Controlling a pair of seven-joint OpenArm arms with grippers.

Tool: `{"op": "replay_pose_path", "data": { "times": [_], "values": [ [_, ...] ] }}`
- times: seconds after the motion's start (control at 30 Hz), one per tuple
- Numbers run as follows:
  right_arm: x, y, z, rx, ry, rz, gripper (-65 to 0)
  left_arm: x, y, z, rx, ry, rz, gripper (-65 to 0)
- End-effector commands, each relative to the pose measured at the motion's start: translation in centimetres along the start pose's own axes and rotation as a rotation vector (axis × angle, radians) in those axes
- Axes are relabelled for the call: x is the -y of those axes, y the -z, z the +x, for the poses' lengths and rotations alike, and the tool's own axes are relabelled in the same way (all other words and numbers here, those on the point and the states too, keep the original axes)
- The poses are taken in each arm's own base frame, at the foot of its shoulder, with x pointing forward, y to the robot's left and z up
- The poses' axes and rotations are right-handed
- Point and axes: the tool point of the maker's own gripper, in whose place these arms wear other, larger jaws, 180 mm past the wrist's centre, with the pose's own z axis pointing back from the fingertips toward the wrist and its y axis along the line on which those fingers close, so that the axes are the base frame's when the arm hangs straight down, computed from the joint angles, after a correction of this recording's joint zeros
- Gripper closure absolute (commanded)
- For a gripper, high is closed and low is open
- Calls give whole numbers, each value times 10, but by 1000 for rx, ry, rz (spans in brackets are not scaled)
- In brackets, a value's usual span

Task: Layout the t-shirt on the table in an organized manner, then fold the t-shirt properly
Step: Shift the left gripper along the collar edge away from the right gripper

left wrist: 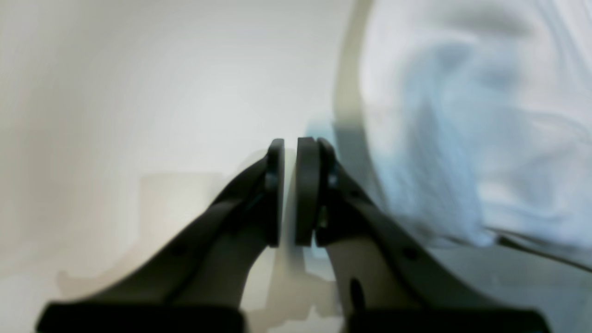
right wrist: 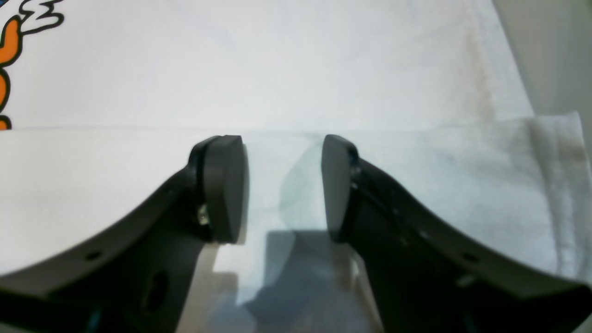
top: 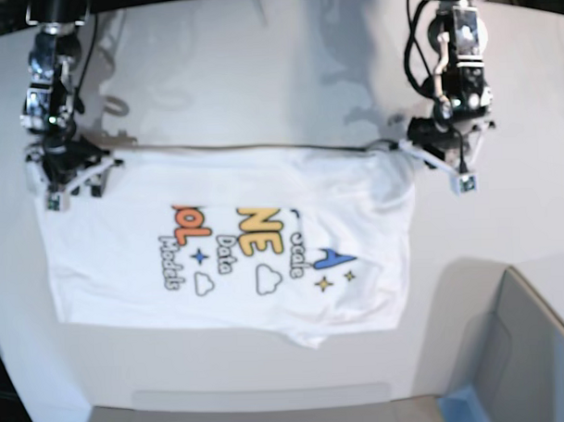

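White cotton fills most of what I see: the white cloth t-shirt [top: 227, 241] with its orange, yellow and blue lettering, cloud and star print lies spread across the large smooth white tabletop [top: 259, 73], its long straight upper edge running between my two arms and the print facing up. Its lower edge is uneven, with a small fold of cloth sticking out below the middle, and the side towards my left arm is bunched and wrinkled. My left gripper [left wrist: 289, 192] sits at that wrinkled corner, on the right of the base view; through my left wrist camera the two dark pads stand almost together with only a thin sliver of light between them, and the blurred, bluish-white cloth lies just beside the right pad. I cannot tell from these views whether any cloth is pinched in that sliver. My right gripper [right wrist: 282, 187] sits at the opposite corner, on the left of the base view, low over the shirt. Its dark pads [right wrist: 224, 187] stand well apart, with flat white cloth showing in the gap between them and a folded-over edge of the shirt running across just beyond the tips; nothing is clamped between them. A bit of the orange print shows at the upper left of that wrist view. A grey bin with a blue corner [top: 523, 351] stands at the near edge of the tabletop, apart from the shirt.
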Motion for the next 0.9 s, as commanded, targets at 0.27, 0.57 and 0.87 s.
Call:
{"op": "replay_pose_path", "data": {
  "times": [0.27, 0.57, 0.87],
  "values": [
    [7, -2, -19, -92, -2, -20, -280, -4, -13, 27, 84, 32, 0, -43],
    [5, -1, -20, -96, -5, -16, -280, 28, -39, 28, 134, -1, -80, -291],
    [5, -2, -21, -97, -6, -16, -280, 38, -9, -6, 4, 8, -98, -278]
  ]
}}
